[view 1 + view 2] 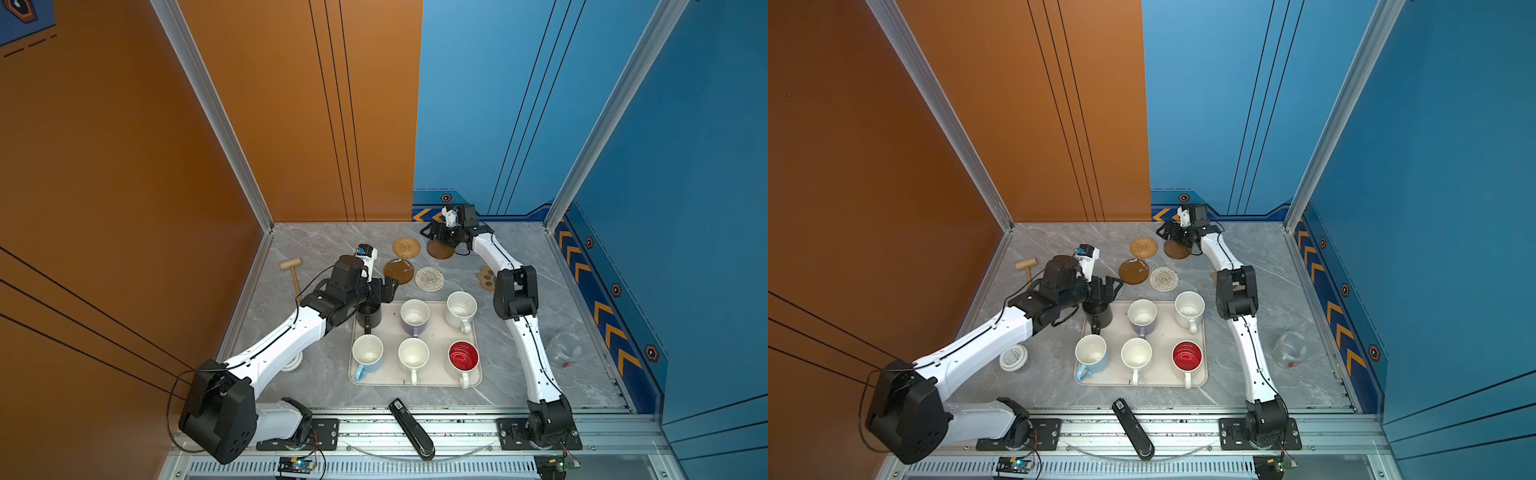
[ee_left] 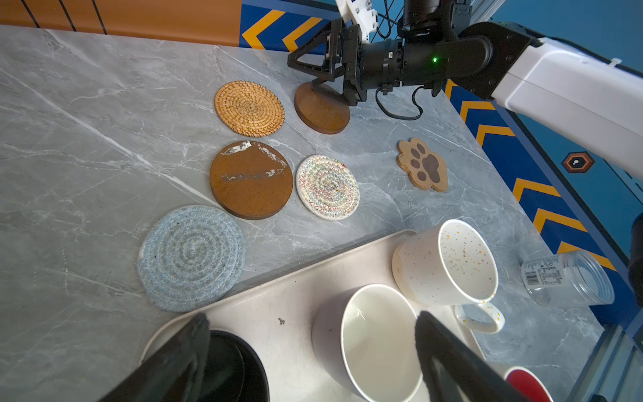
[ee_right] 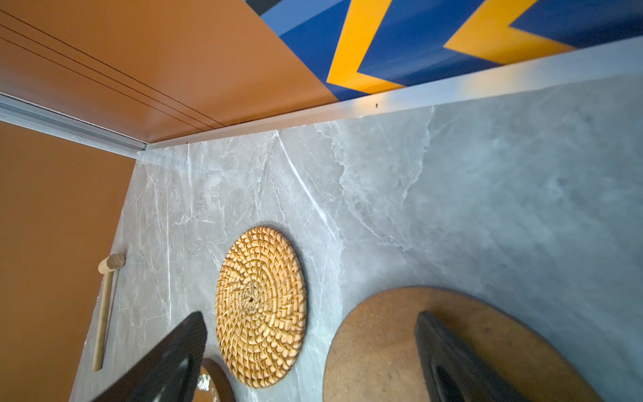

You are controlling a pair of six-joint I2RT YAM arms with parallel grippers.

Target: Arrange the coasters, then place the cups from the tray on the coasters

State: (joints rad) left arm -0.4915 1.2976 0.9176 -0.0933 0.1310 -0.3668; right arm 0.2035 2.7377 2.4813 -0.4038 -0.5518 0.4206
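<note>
My right end effector spread wide at far side of tabletop — one finger over plain brown disc, rattan coaster just beside other finger. My left end effector spread too, gripping nothing — above tray far corner, black mug just below, lavender mug beside.

Six coasters, six cups, one tray

Six cups on tray
</note>
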